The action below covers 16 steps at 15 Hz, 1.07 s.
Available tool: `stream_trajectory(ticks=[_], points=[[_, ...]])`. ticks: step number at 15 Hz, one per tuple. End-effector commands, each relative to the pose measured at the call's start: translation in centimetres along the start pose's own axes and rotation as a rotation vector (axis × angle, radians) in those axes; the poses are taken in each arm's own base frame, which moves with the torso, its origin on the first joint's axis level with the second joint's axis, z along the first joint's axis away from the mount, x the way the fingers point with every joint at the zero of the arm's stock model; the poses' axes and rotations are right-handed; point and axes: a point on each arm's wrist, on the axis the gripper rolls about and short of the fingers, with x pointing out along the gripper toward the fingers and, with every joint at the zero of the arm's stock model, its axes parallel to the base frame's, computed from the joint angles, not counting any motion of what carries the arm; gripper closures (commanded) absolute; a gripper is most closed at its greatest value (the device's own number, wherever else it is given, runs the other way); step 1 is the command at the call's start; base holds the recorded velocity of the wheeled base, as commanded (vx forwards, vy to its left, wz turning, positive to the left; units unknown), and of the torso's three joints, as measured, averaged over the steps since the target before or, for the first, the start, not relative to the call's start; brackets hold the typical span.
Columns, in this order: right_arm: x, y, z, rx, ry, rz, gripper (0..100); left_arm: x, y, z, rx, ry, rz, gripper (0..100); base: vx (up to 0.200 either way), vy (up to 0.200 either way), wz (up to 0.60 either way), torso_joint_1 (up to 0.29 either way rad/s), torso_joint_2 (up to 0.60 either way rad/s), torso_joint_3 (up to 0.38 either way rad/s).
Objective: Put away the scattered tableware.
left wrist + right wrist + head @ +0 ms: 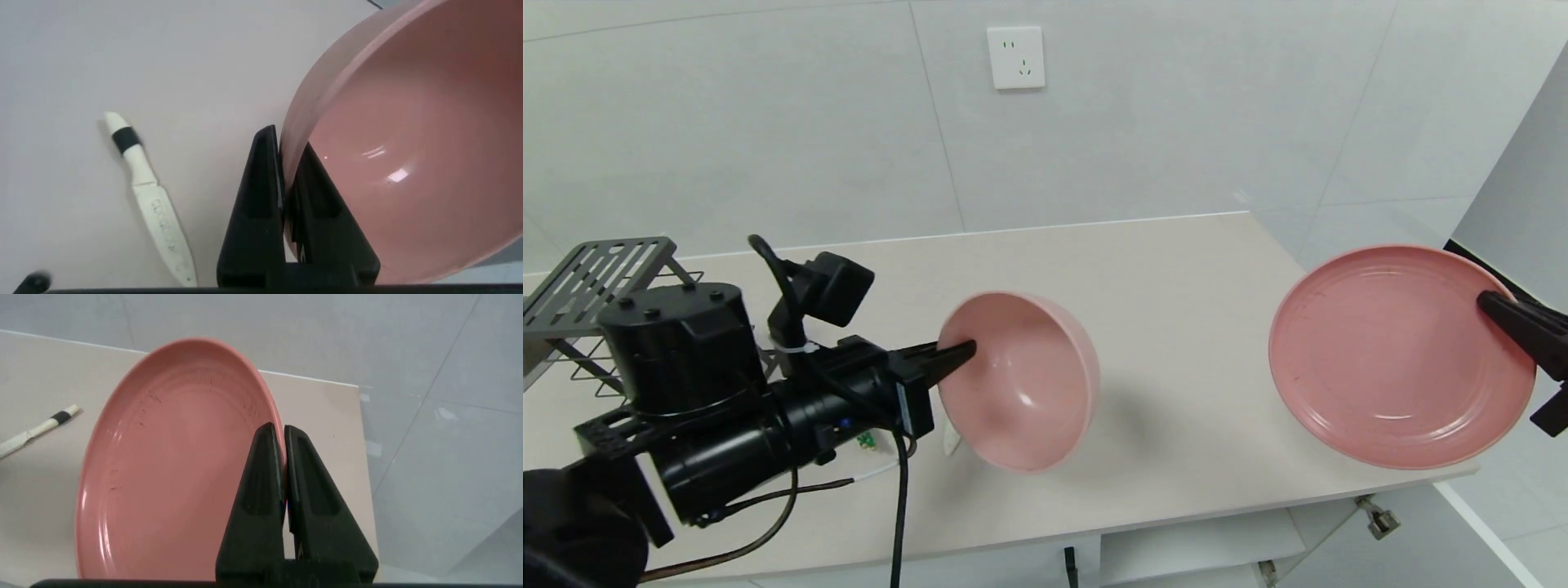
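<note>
Left arm [727, 408] level, jaws pinching bowl [1029, 384] rim, right arm [1531, 331] holding plate [1388, 359]

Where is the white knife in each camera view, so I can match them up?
Head view: the knife peeks from under the pink bowl's lower rim, near the left end effector.
Left wrist view: the knife lies flat on the counter, beside the pink bowl.
Right wrist view: its banded handle lies beyond the pink plate.
Shared landmark: the counter beneath it.
</note>
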Motion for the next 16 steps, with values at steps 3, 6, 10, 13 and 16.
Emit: stream_trajectory(ticks=[3, 6, 10, 13, 16], points=[[0.1, -0.1, 1.3, -0.005, -0.056, -0.008, 100, -3.2, -0.4, 0.8, -0.099, -0.065, 0.021, 100, 0.000, 0.000, 0.00, 0.000, 0.00, 0.000], [0.0, -0.2, 1.6, 0.039, -0.082, -0.011, 100, -5.0, -0.8, -0.5, -0.118, -0.104, 0.008, 100, 0.000, 0.000, 0.00, 0.000, 0.00, 0.000], [0.6, 0.1, 2.1, 0.072, -0.168, -0.067, 100, -5.4, -0.9, -0.9, -0.077, -0.123, -0.027, 100, 0.000, 0.000, 0.00, 0.000, 0.00, 0.000], [1.3, 1.9, 1.8, 0.286, -0.168, 0.036, 100, -5.4, -1.7, -0.6, -0.003, -0.183, -0.067, 100, 0.000, 0.000, 0.00, 0.000, 0.00, 0.000], [1.5, 1.9, 1.1, 0.281, -0.136, 0.029, 100, -5.4, -1.8, 0.7, -0.050, -0.345, -0.094, 100, 0.000, 0.000, 0.00, 0.000, 0.00, 0.000]])
